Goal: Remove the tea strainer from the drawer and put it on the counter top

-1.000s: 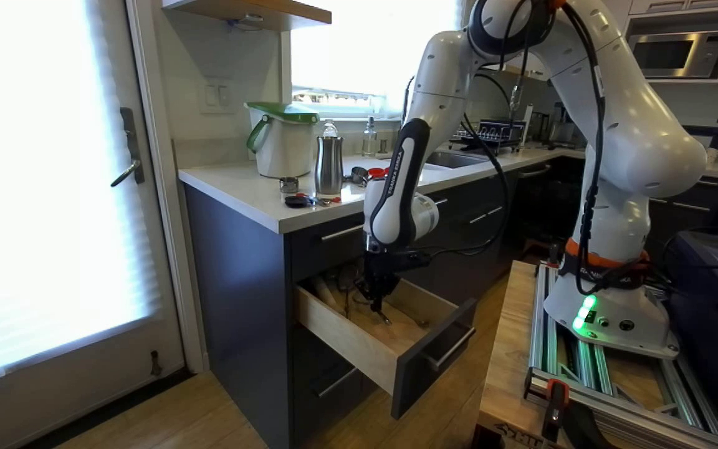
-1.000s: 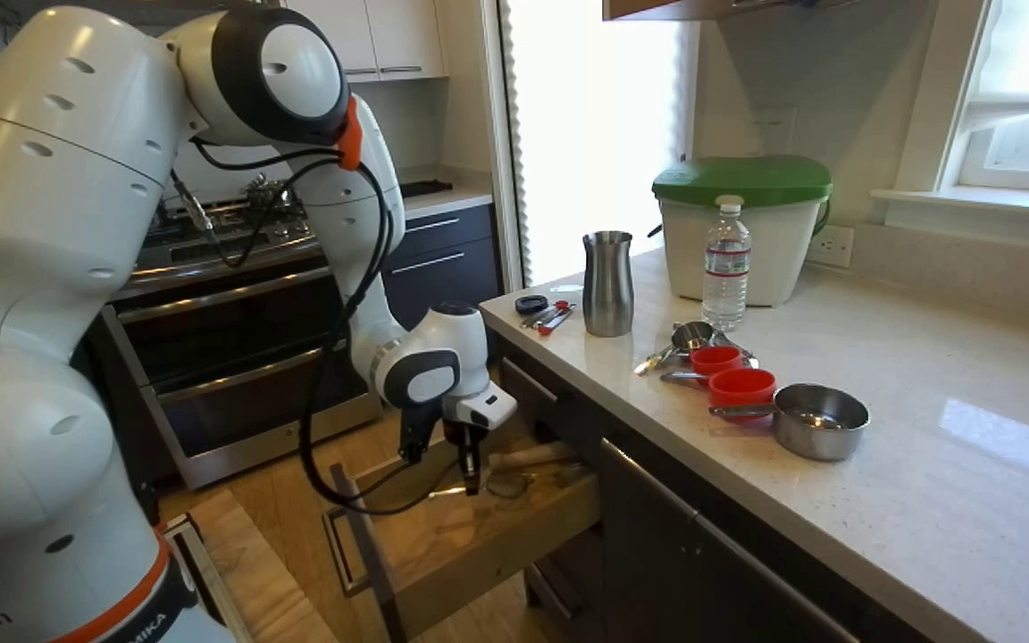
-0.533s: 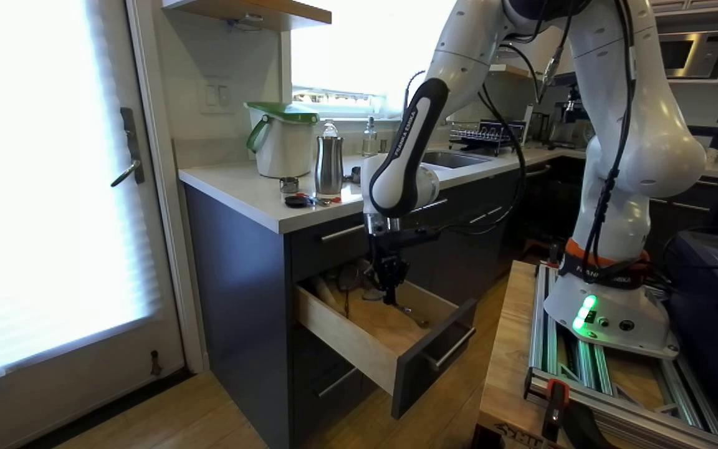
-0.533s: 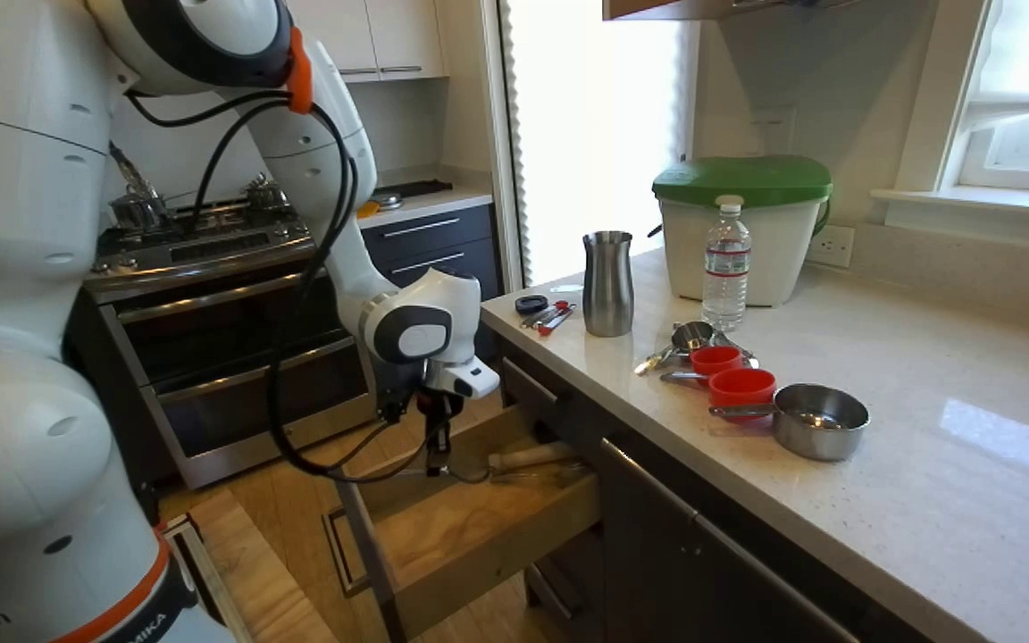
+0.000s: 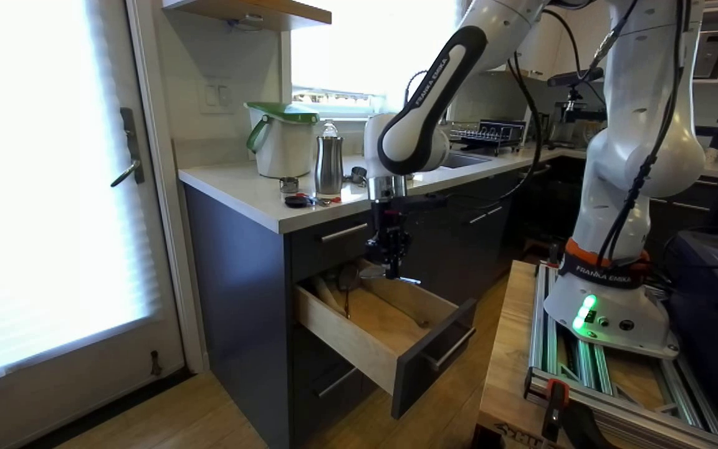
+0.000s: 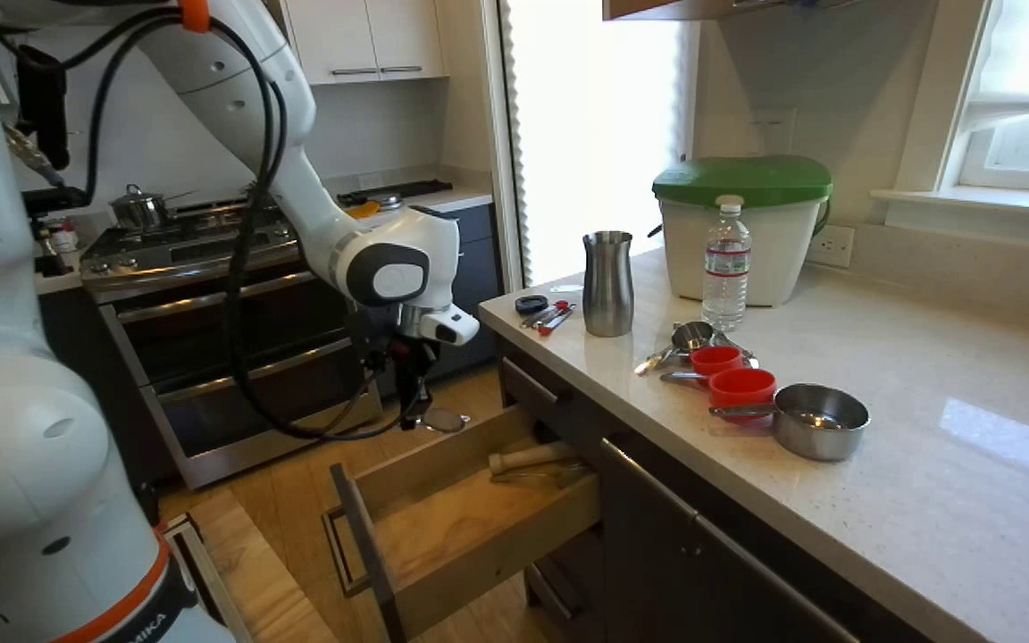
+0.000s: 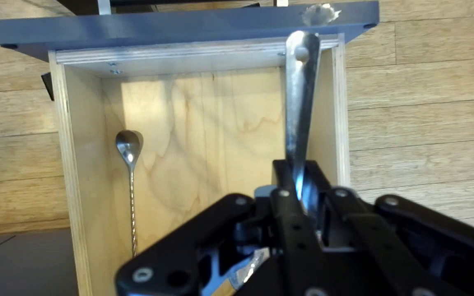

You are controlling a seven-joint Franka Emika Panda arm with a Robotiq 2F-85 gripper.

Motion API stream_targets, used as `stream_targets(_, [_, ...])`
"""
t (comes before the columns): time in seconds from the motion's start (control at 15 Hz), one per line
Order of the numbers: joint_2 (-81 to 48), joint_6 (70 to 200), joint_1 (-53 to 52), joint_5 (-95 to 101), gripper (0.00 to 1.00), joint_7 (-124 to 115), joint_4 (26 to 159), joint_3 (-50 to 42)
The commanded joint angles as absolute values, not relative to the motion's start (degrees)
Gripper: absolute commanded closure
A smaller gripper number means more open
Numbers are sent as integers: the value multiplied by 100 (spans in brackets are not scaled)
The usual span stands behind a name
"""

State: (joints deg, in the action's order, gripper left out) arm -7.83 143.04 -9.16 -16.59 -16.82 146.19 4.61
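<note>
Tea strainer [image 6: 443, 420]: held above the pulled-out drawer [image 6: 497, 549], lower than the counter top [image 6: 930, 366], out from its front edge near the door-end corner.
Gripper [image 5: 392, 273]: fingers together but for the strainer's thin handle [image 7: 302, 102] pinched between them; mesh head [image 5: 372, 272] toward the counter top, handle tip toward the drawer front.
Front edge: probably the main hazard; swinging in before rising enough would strike the mesh head against it.
Thin handle: flat and smooth-looking, so a knock could swivel it between the pads, or drop the whole thing into the drawer.
Door-end corner: measuring spoons [image 6: 557, 315] lie there; a steel tumbler [image 6: 608, 286] stands near them, tall and narrow, so a low sweep could topple it.
Further along the front edge: two red cups [image 6: 740, 391] and a steel measuring cup [image 6: 823, 436].
Toward the back edge: a white bin [image 6: 778, 256] under a green lid [image 6: 742, 179], a water bottle [image 6: 728, 268] near it.
Room: a bright door [image 5: 53, 206] past the end edge, a window [image 5: 371, 56] above the back edge, a stove [image 6: 171, 338] well apart.
</note>
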Motion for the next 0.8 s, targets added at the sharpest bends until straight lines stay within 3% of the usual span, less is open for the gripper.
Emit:
stream_targets(0.0, [128,13941,-805,-1726,97,-1257,14964,594])
stream_targets(0.6, [1273,14070,-851,-1618,97,-1096,14848,614])
stream_targets(0.67, [1011,13932,-847,-1603,88,-1182,14734,622])
stream_targets(0.73, [1112,13948,-849,-1605,88,-1181,14724,621])
